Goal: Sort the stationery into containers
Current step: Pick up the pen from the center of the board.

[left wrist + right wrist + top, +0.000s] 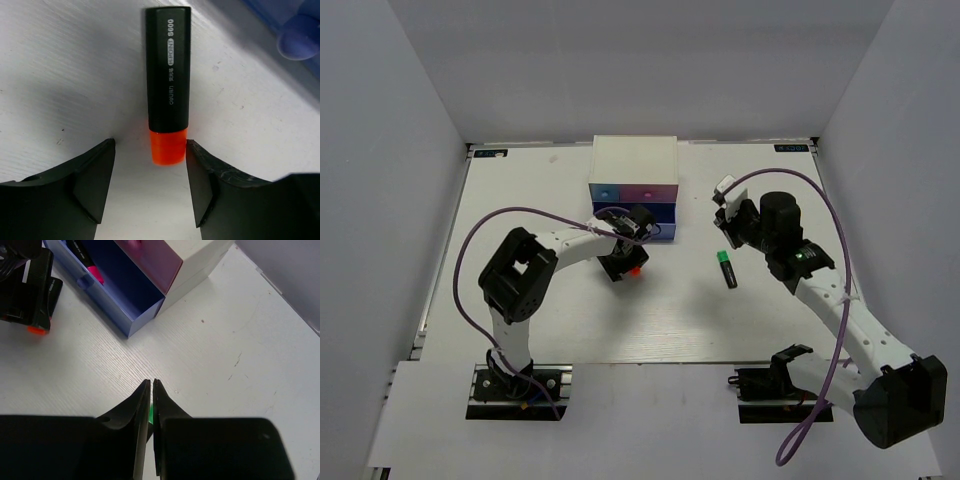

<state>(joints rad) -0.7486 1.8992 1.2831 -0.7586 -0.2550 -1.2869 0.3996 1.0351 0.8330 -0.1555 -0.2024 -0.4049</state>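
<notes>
An orange-capped black marker [168,75] lies on the white table, also in the top view [634,270]. My left gripper [150,143] is open and low over it, with the orange cap [168,147] between the fingertips, close to the right one. In the top view this gripper [625,262] sits just in front of the white cabinet [635,160]. The wide blue-purple drawer [135,300] is pulled open and holds a pink-capped marker [92,270]. The green-capped marker [727,268] lies on the table. My right gripper [151,382] is shut and empty, raised above it. The stapler piece and the block are out of view.
The small blue drawer [610,190] and pink drawer [656,190] are closed above the open one. A blue drawer knob [300,35] shows right of the orange marker. Grey walls enclose the table on three sides.
</notes>
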